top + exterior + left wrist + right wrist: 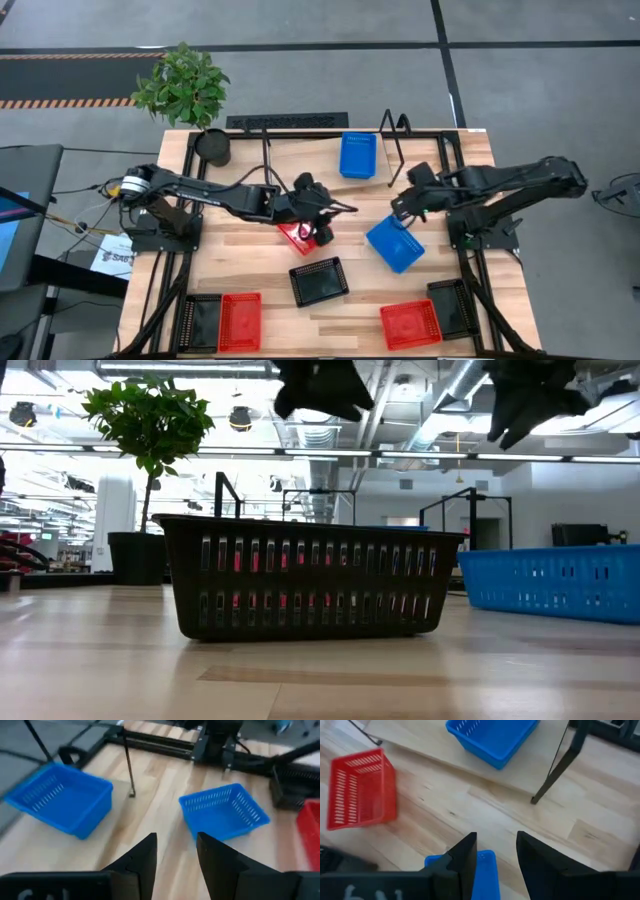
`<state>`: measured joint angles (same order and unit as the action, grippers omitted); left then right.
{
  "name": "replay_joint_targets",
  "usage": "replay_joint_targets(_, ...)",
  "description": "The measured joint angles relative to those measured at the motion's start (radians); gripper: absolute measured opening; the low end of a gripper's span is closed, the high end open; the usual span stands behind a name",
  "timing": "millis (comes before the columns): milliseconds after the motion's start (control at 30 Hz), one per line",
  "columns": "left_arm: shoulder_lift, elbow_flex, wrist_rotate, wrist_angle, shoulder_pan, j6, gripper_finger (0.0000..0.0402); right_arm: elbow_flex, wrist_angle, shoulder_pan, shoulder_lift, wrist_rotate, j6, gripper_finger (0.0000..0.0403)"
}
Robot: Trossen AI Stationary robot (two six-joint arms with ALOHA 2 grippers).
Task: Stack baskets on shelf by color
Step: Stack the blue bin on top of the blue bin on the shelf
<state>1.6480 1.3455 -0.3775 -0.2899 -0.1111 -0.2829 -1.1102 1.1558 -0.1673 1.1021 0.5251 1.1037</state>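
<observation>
One blue basket point(358, 155) rests on the shelf's light board point(310, 160) at the table's far side. A second blue basket point(395, 243) sits slanted on the table. My right gripper point(402, 206) hovers open just over its far end, and the basket's rim point(482, 870) shows below the fingers. My left gripper point(326, 214) hangs open above a red basket point(296, 238) at mid table. It points toward the two blue baskets point(60, 800) point(222, 812). In the low view both grippers point(320, 385) point(530, 400) are raised clear of the table.
A black basket point(319, 281) stands near the table's middle. A black point(202, 320) and a red basket point(240, 320) sit at the near left corner, with a red point(410, 323) and a black one point(450, 305) at the near right. A potted plant point(185, 90) stands at the far left corner.
</observation>
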Motion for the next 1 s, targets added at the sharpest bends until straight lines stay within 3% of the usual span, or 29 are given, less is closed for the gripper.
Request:
replay_joint_targets(200, 0.13, 0.0, 0.082, 0.17, 0.041, -0.078, 0.0128, 0.0, 0.007, -0.092, -0.022, 0.049, 0.077, 0.0161)
replay_joint_targets(400, 0.251, 0.001, 0.235, 0.263, 0.062, -0.042, 0.0128, 0.001, 0.029, -0.139, 0.0, 0.059, 0.101, 0.0161)
replay_joint_targets(500, 0.288, 0.001, 0.291, 0.296, 0.061, 0.055, 0.0128, 0.001, 0.034, -0.152, 0.007, 0.06, 0.102, 0.0161)
replay_joint_targets(667, 0.341, 0.055, 0.293, 0.329, 0.033, 0.229, 0.0128, 0.0, 0.037, -0.153, 0.013, 0.061, 0.103, 0.0161)
replay_joint_targets(1000, 0.513, 0.315, 0.291, 0.127, -0.032, 0.592, 0.0128, 0.001, 0.045, -0.152, 0.009, 0.075, 0.103, 0.0161)
